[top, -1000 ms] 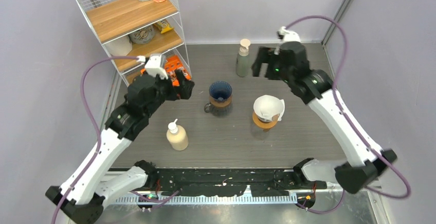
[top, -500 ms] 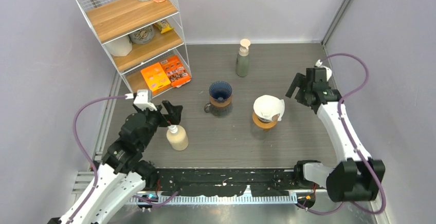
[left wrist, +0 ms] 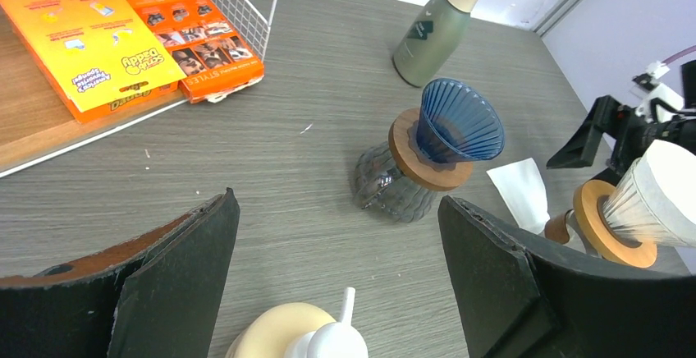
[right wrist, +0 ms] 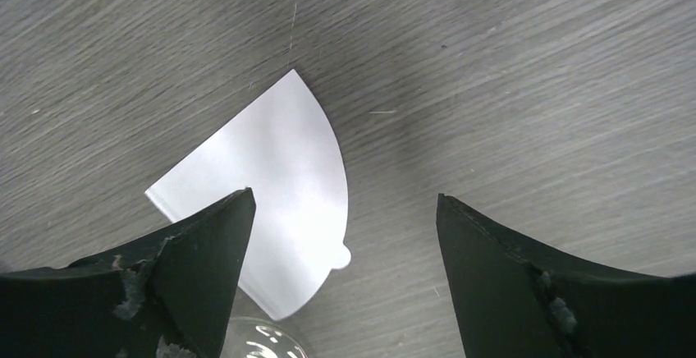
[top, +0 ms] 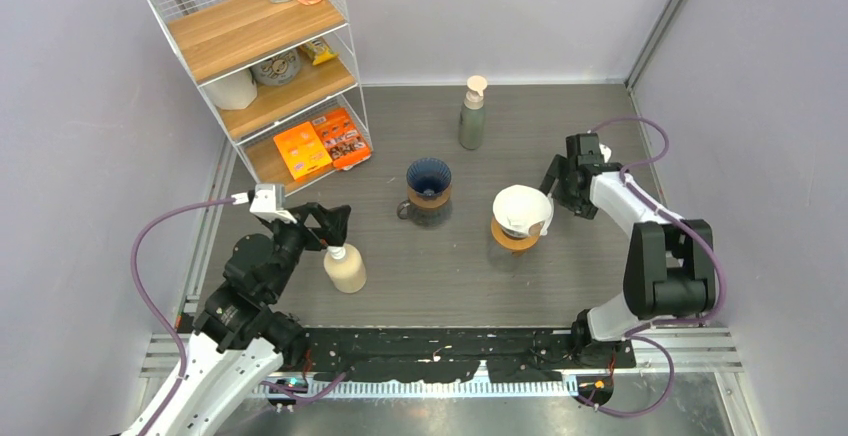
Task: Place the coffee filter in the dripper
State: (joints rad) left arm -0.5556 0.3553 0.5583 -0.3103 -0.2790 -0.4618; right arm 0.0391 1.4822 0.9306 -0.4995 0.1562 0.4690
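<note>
1. I'm seeing the left arm (top: 215,341) wearing white link shells and black joint housings.
2. Purple cables are looping from both wrists.
3. The right gripper (right wrist: 341,292) fingers are showing scuffed black pads (chipped edges).

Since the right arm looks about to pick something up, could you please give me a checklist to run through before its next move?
1. Right gripper open and holding nothing: ok.
2. Paper filter lies flat on the table, under the gap between the right fingers: ok.
3. Blue dripper upright on its glass jug, with nothing inside: ok.
4. Left gripper open, above the pump bottle and apart from the blue dripper: ok.
5. Whether the fingers can catch the edge of so flat a filter: cannot tell.
6. Way across to the blue dripper: the white cone stands between, so lift over it: not ok.
</note>
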